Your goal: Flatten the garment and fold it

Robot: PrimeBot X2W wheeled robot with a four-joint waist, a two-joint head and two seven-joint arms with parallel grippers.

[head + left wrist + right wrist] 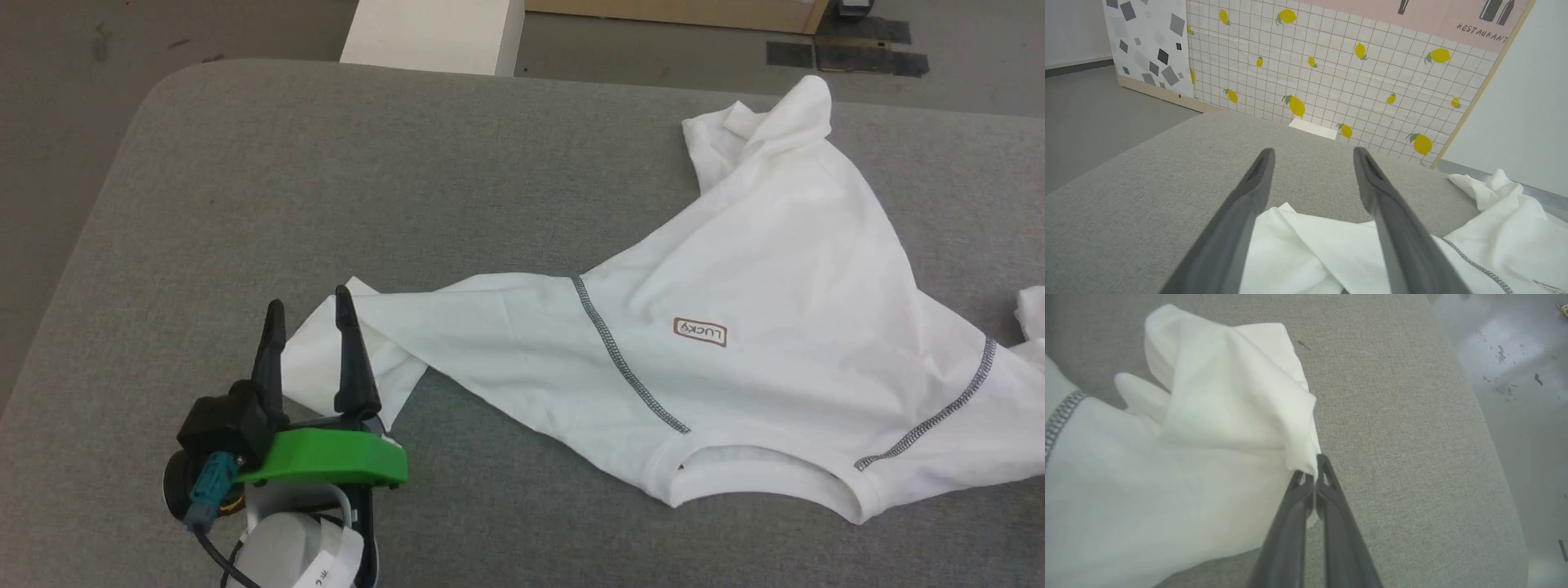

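The white T-shirt lies crumpled across the grey table, its ribbed neck toward the near edge, grey zigzag seams on both shoulders and a tan label in the middle. One sleeve stretches left to my left gripper, which stands open over the sleeve's end, fingers apart on either side of the cloth. In the right wrist view my right gripper is shut on a bunched fold of the T-shirt, near the table's right edge.
The grey padded table has rounded corners. A rigid white box stands on the floor beyond the far edge. A lemon-patterned tiled panel rises behind the table. Bare floor lies off the table's right side.
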